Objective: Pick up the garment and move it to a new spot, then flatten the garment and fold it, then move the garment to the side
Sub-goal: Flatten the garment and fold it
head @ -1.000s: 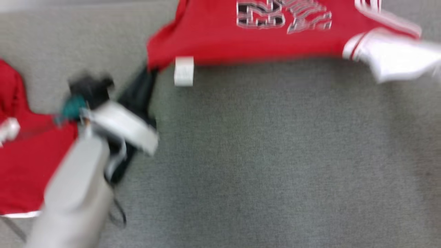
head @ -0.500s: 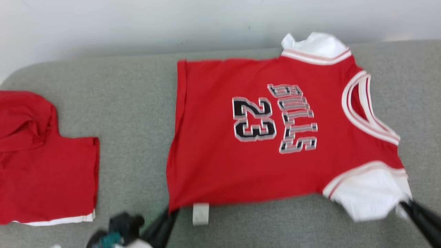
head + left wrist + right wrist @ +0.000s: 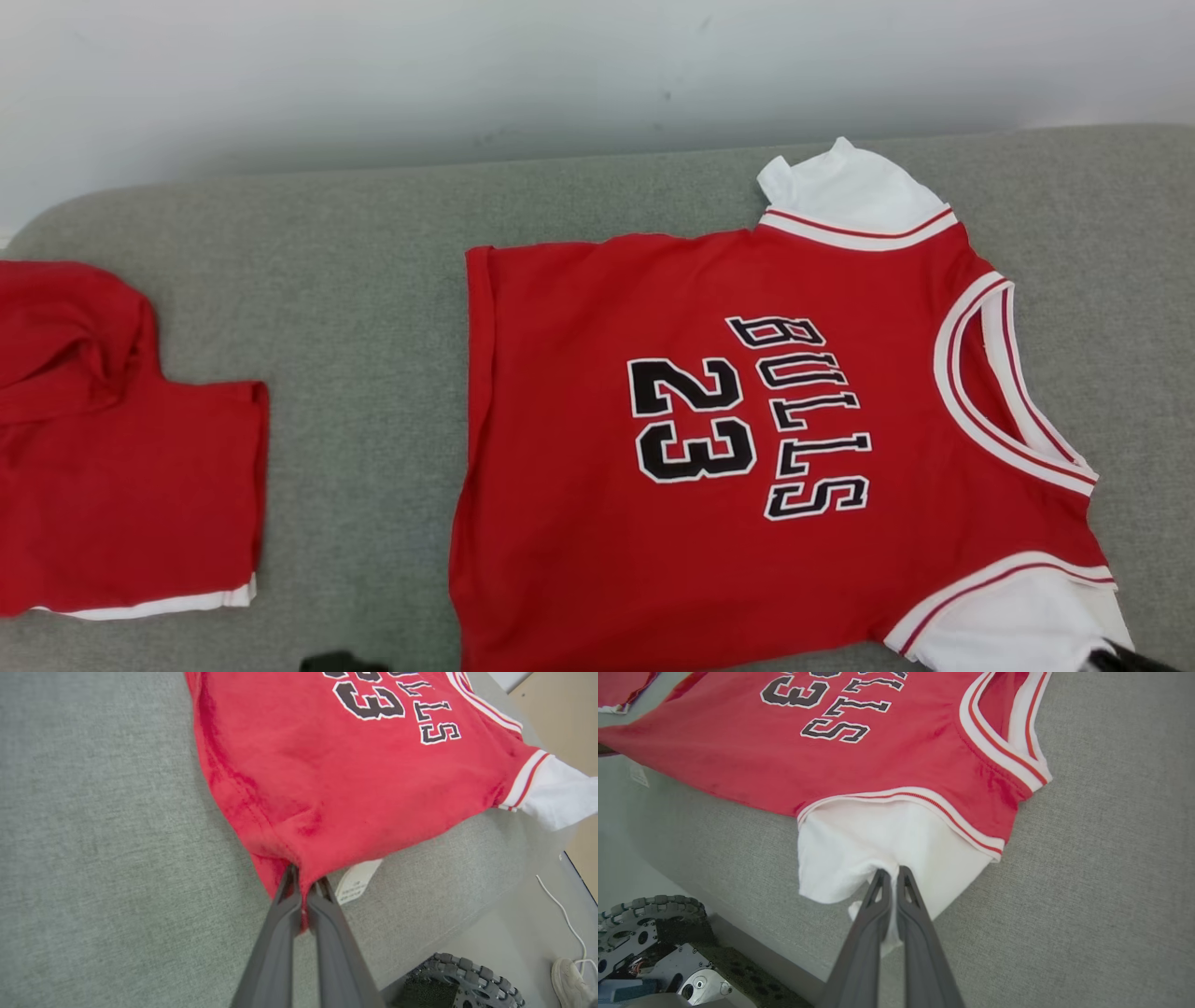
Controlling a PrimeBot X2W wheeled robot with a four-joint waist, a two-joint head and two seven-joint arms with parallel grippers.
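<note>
Grey woven cushion surface (image 3: 355, 308) is stretching below a pale wall (image 3: 373, 84) in the head view. You are looking at the red soft-fabric jersey with white sleeves and black lettering (image 3: 579, 541), which is lying face up right of centre, well apart from a folded red cloth (image 3: 121, 485) at the left.

In the left wrist view, your left gripper (image 3: 303, 884) is pinching the jersey's red hem corner (image 3: 275, 868), just beside a white label (image 3: 357, 882).

In the right wrist view, your right gripper (image 3: 889, 875) is clamping the near white sleeve (image 3: 859, 840).

Both grips are sitting along the near edge, likely so you can draw the cloth taut and flat.
</note>
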